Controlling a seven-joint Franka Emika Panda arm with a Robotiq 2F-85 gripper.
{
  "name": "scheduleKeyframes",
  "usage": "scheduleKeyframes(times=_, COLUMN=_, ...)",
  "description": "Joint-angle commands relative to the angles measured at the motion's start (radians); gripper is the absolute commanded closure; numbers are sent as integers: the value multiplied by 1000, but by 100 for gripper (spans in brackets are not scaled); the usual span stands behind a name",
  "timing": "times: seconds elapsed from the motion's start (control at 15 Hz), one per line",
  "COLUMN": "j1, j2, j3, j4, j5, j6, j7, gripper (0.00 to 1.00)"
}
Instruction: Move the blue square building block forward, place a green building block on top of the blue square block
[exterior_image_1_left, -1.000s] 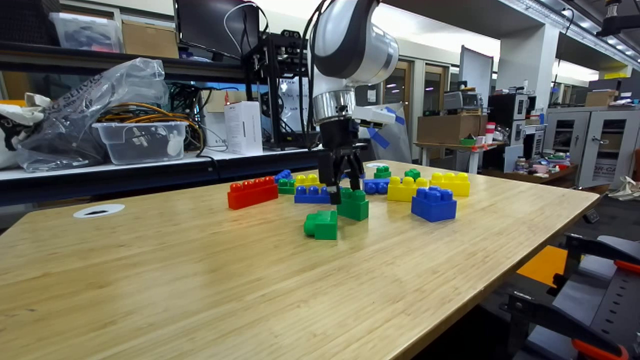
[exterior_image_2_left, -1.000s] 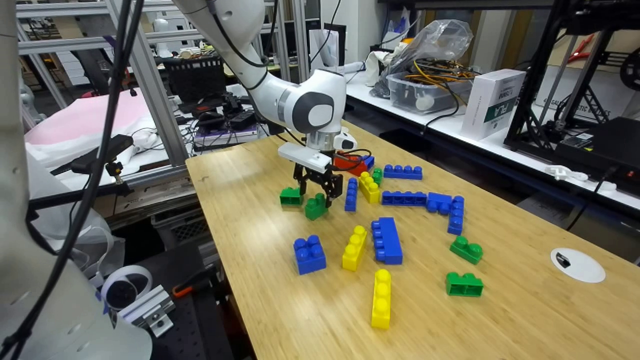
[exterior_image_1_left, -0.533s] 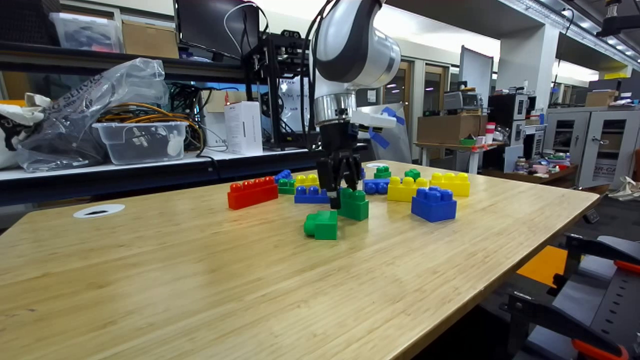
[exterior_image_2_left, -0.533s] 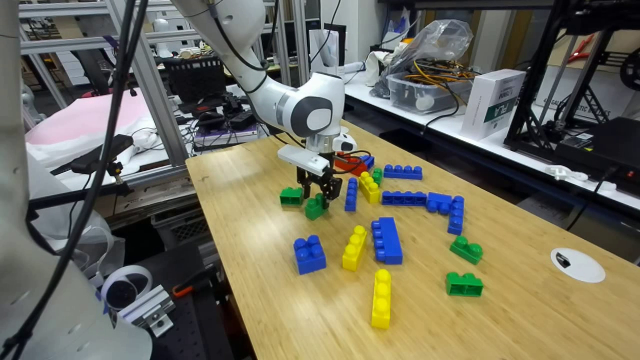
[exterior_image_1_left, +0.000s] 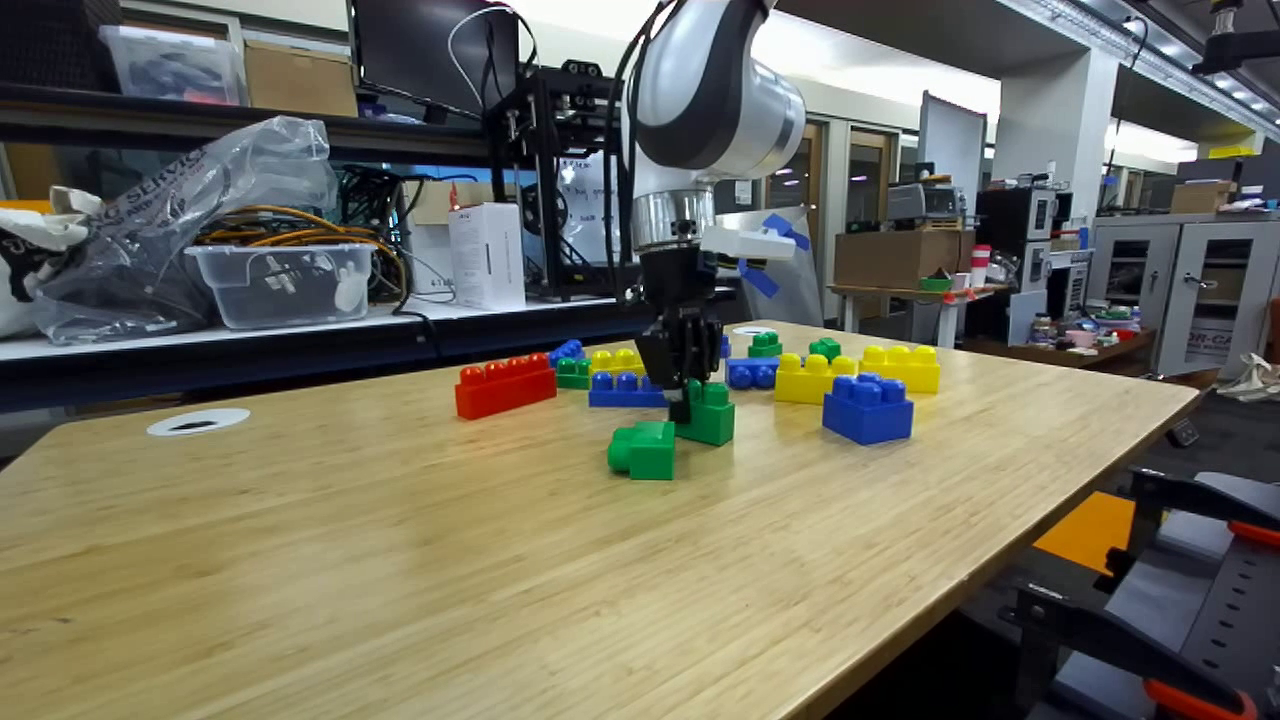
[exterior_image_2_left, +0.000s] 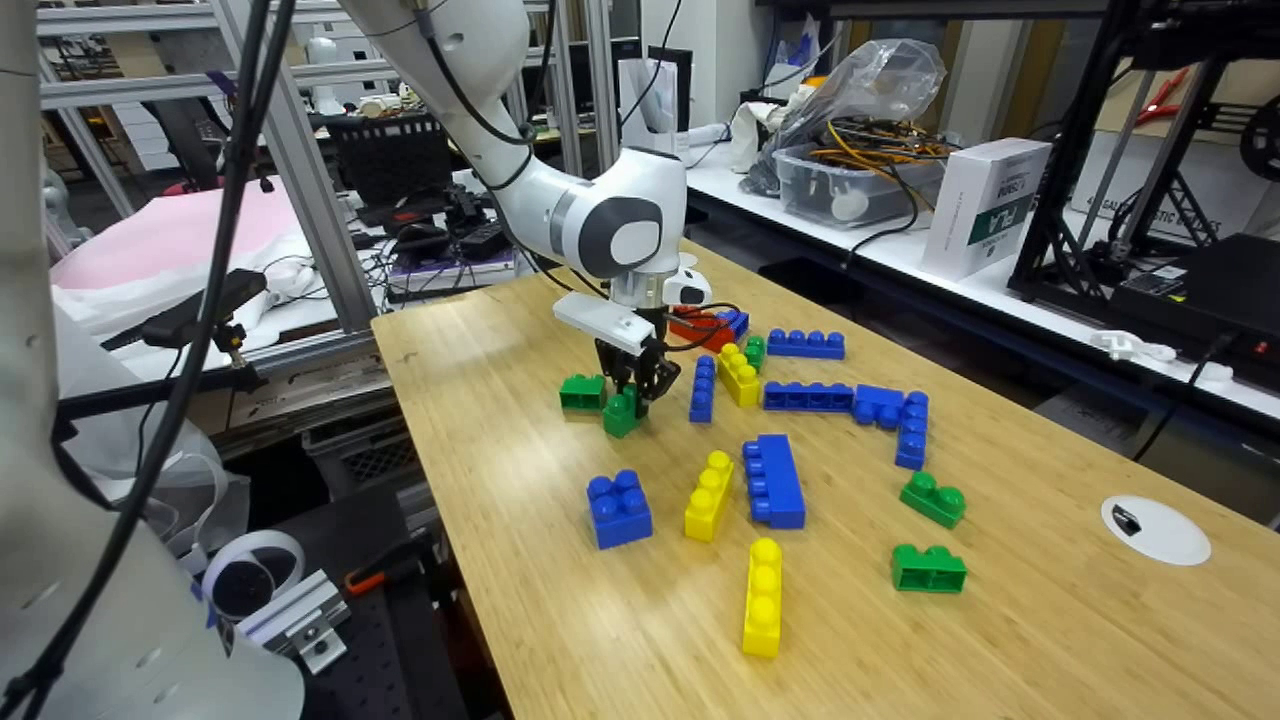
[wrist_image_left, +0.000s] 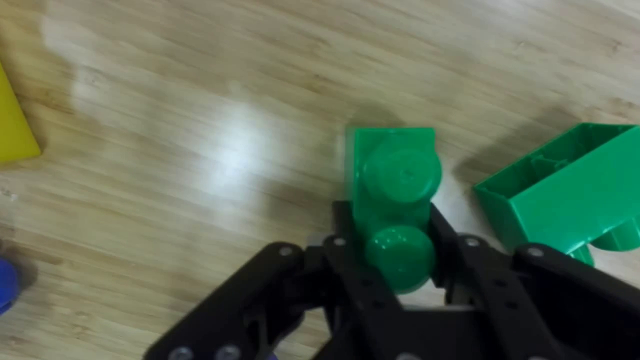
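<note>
The green building block (wrist_image_left: 392, 145), with two round studs, stands upright on the table. My gripper (wrist_image_left: 392, 225) is shut on it, one finger pressed to each long side. In both exterior views the black fingers come down over this block (exterior_image_1_left: 709, 418) from above and hide part of it. The blue square building block (exterior_image_2_left: 619, 512) sits apart, studs up, nearer the robot base; it also shows as a blue cube-like brick (exterior_image_1_left: 867, 408). It is outside the wrist view.
A second green brick (wrist_image_left: 575, 190) lies on its side close by the held one. Yellow bricks (exterior_image_2_left: 708, 497) and a long blue brick (exterior_image_2_left: 773, 482) lie beside the blue square block. Farther off is a red brick (exterior_image_1_left: 505, 387). The table edge (exterior_image_2_left: 440, 480) runs near the blue square block.
My fingers have come together onto the green block, which has shifted and turned slightly. The gripper sank a little before that. The blue square block has stayed in place.
</note>
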Motion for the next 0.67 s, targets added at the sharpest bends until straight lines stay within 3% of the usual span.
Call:
scheduleKeyframes(times=0.0, j1=14, j2=-23, j3=-12, j4=-33, j5=-15, j6=24, j7=19, gripper=90)
scheduleKeyframes(times=0.6, j1=15, j2=-164, j3=-20, j4=-147, j5=-128, j6=-17, j7=-23, gripper=90)
